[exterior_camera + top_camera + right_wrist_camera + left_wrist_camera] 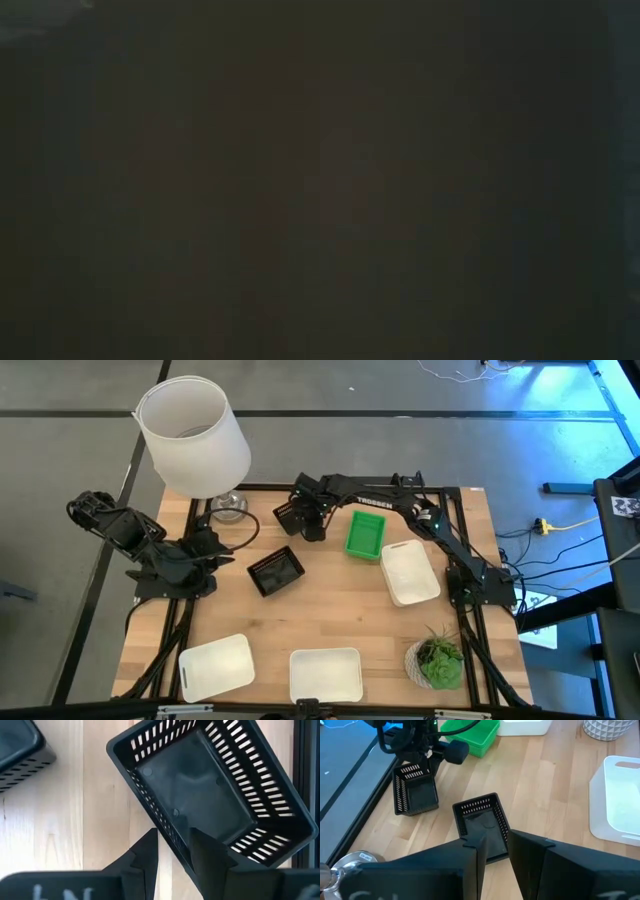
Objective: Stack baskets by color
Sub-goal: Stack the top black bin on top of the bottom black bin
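So the bench (330, 625) is light wood planks with a black frame around the edge, sitting on a grey floor (60, 480) with dark seam lines. At 3 o'clock there's blue light washing over the floor and some cables (560, 545) trailing off that way. The low view is basically all dark, can't make anything out there.

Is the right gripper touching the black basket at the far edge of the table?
Not touching. The right wrist view shows the right gripper hovering over the side wall of the black basket, fingers part open.
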Tool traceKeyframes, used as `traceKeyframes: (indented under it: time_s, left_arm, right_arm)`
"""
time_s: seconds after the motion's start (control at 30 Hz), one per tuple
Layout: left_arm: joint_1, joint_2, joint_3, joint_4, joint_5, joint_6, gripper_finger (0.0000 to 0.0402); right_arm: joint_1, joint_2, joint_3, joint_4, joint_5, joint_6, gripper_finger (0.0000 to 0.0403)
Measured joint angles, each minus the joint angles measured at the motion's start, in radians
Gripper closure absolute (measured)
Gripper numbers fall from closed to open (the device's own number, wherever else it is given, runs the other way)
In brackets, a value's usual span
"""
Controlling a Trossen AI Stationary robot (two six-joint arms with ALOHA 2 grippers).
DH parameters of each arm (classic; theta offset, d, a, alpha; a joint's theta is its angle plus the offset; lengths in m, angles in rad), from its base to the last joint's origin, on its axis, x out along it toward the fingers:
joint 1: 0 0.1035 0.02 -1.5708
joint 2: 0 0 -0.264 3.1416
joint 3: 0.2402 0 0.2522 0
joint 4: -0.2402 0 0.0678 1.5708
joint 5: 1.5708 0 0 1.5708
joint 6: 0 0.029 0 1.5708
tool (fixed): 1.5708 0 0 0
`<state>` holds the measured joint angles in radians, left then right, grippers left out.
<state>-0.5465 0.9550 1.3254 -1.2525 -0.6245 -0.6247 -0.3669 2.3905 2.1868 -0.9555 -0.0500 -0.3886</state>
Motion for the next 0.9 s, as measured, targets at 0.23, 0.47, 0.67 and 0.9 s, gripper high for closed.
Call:
traceKeyframes:
  time_s: [0.23, 0.47, 0.67, 0.9]
  left_arm:
    - [0.0, 0.0, 0.0, -0.005, 0.0, 0.003, 0.0332]
    - [0.0, 0.0, 0.0, -0.005, 0.001, 0.003, 0.0335]
    - [0.0, 0.0, 0.0, -0.005, 0.001, 0.004, 0.0332]
    - [0.0, 0.0, 0.0, -0.008, 0.002, 0.005, 0.0332]
  right_arm:
    - [0.0, 0.0, 0.0, -0.001, -0.006, -0.001, 0.0293]
    - [0.005, 0.011, 0.0, 0.002, -0.031, 0.007, 0.0293]
    - [0.012, 0.046, -0.001, 0.025, 0.012, -0.008, 0.0293]
    - [0.011, 0.076, -0.001, 0.026, 0.03, -0.012, 0.0293]
